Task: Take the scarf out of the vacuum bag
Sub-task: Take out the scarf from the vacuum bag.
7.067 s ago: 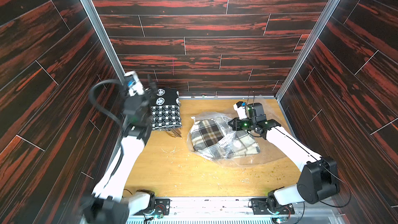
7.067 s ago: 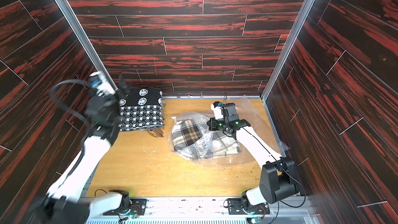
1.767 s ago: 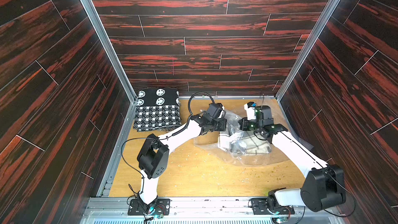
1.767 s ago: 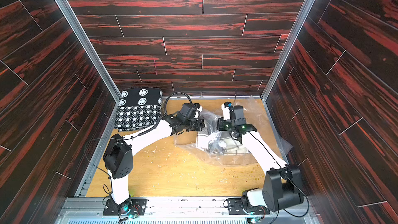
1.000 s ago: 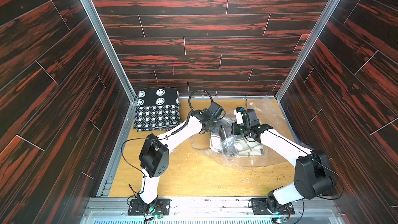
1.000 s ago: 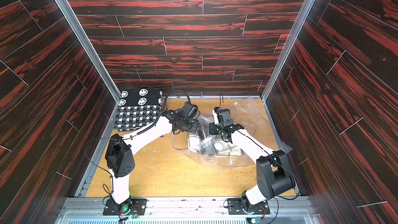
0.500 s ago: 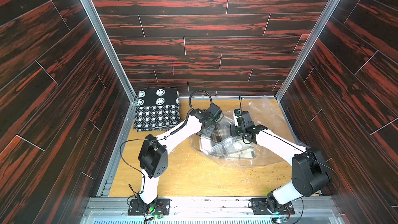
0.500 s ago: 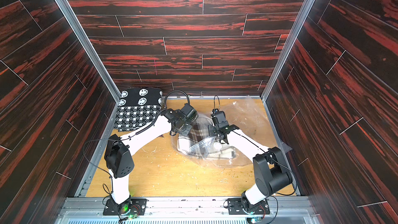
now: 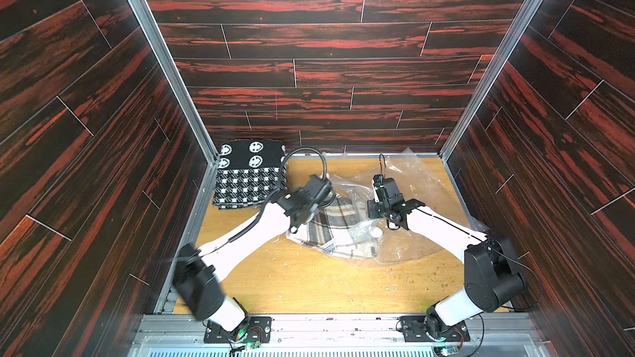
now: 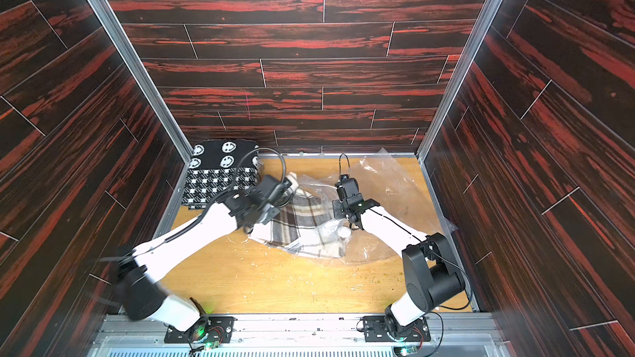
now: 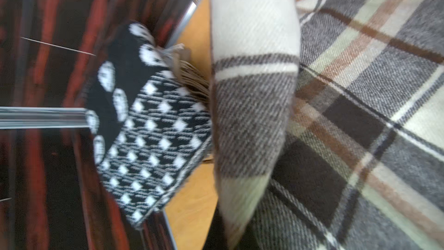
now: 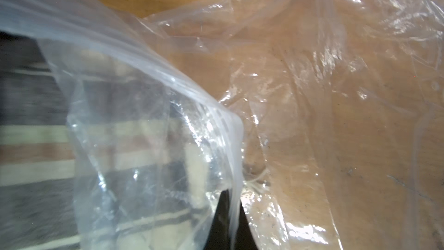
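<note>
The plaid scarf [image 9: 330, 221] lies in the middle of the desk [image 9: 309, 283], one part inside the clear vacuum bag [image 9: 409, 180]. The left claw [image 9: 321, 188] is clenched on a fold of it. The right claw [image 12: 230, 212] grasps the bag's zip edge. A black-and-white scarf [image 9: 249, 173] lies folded in the far corner.

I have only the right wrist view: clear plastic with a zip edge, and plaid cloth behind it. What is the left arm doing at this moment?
Observer: The left pincer is shut on a cream fold of the plaid scarf, at the bag's mouth.
Operator: Is the scarf out already?
Observer: Only partly. In both top views the end toward the left arm lies bare, and the rest is under the vacuum bag.
</note>
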{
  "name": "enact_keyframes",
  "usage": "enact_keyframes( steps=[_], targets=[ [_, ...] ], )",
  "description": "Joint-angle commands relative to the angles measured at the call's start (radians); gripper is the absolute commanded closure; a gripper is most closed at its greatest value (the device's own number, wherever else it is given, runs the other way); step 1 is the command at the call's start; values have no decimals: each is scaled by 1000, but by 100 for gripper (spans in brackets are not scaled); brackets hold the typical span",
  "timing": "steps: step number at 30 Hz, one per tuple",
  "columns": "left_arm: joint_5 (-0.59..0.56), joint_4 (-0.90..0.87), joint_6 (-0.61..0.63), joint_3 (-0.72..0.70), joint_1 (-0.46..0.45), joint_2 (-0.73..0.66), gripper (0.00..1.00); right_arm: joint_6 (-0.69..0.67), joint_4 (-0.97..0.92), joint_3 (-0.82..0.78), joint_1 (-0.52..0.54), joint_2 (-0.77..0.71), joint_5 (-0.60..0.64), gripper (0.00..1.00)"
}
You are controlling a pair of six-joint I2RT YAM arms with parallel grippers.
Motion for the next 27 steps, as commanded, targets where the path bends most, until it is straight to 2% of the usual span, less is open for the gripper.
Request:
enact_keyframes(
  steps=[1,4,8,11,17,22,27],
  targets=[
    [-59,223,100,-42,25,-130,100,-4,-5,5,2,19,17,100],
    [50,249,110,-50,57,-198,100,-4,-3,14,11,18,15,100],
    [136,331,244,-113,69,-293,100,-4,-12,29,21,25,29,100],
    [210,303,320,-108,105,-344,100,-4,-12,29,22,26,27,100],
    [242,293,385,-115,201,-450,100,-1,-9,21,22,29,19,100],
    [348,277,464,-138,305,-537,100,-2,-6,15,22,28,18,100],
    [400,279,462,-129,399,-574,100,-1,-8,16,22,28,21,100]
  ],
)
